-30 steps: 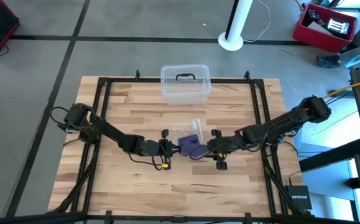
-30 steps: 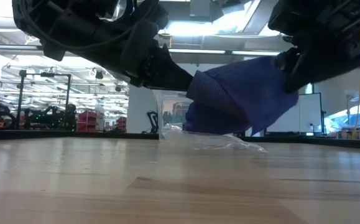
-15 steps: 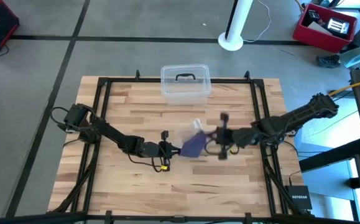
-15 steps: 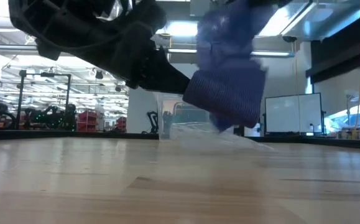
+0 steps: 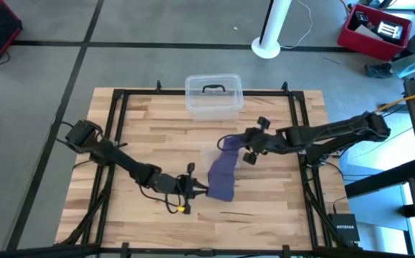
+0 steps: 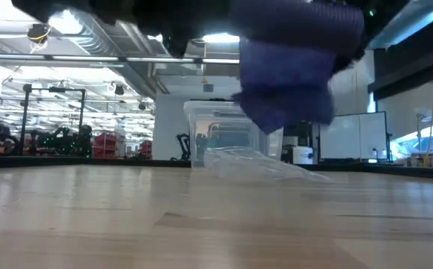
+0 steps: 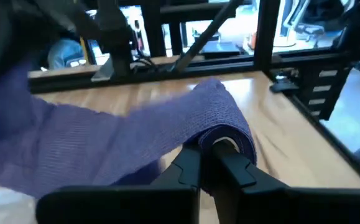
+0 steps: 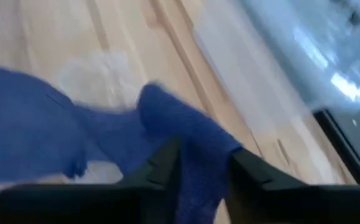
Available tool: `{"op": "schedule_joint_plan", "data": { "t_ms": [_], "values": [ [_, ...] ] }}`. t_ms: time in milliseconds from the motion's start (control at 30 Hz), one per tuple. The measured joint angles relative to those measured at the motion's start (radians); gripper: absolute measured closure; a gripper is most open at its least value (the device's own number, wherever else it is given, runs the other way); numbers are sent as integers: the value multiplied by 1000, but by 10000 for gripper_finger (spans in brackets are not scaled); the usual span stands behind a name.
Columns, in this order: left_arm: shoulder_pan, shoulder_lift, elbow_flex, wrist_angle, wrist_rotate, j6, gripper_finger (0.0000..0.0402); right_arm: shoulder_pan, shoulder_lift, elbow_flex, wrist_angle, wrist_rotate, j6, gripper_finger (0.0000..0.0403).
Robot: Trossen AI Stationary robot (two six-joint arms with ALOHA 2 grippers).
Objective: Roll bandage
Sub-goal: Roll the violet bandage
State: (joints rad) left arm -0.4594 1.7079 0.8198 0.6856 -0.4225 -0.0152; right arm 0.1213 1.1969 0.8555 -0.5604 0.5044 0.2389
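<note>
From above, the bandage (image 5: 223,174) is stretching as a dark blue-purple strip across the middle of the wooden tabletop (image 5: 142,122), running from near the right gripper (image 5: 241,145) down toward the front, where its lower end is meeting the left gripper (image 5: 201,190); the left arm is reaching in from the left edge and the right arm from the right edge; a clear plastic box (image 5: 213,94) with a black handle is sitting at the far edge of the tabletop, well apart from both grippers; a clear plastic bag (image 5: 208,153) is lying just beside the strip's upper part.

From tabletop height, the bandage (image 6: 287,82) is hanging in the air, clear of the wood, bunched and drooping below dark arm parts at the top; behind it the box (image 6: 227,138) is standing on the tabletop (image 6: 201,224) and the crinkly bag (image 6: 265,164) is lying in front of the box; which gripper is which cannot be told here.

Through the left wrist camera, the left gripper (image 7: 209,163) is holding the rolled end of the bandage (image 7: 220,121) — its jaws are closed on the roll's core, and the loose strip is trailing away to one side over the wood.

Through the right wrist camera, the right gripper (image 8: 203,163) is pinching the other end of the bandage (image 8: 180,127) between its jaws — the cloth is passing between the two dark fingers (image 8: 161,165); the bag (image 8: 96,71) is lying on the wood beyond.
</note>
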Motion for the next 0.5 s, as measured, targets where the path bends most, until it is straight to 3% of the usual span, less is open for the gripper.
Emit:
{"op": "schedule_joint_plan", "data": {
  "t_ms": [267, 500],
  "values": [
    [2, -166, 2, -25, 0, 58, 392, -11, -27, -18, -142, -1, 17, 150],
    [3, -324, 2, -10, -8, 220, 394, -10, -31, -86, -116, -56, 16, 108]
  ]
}}
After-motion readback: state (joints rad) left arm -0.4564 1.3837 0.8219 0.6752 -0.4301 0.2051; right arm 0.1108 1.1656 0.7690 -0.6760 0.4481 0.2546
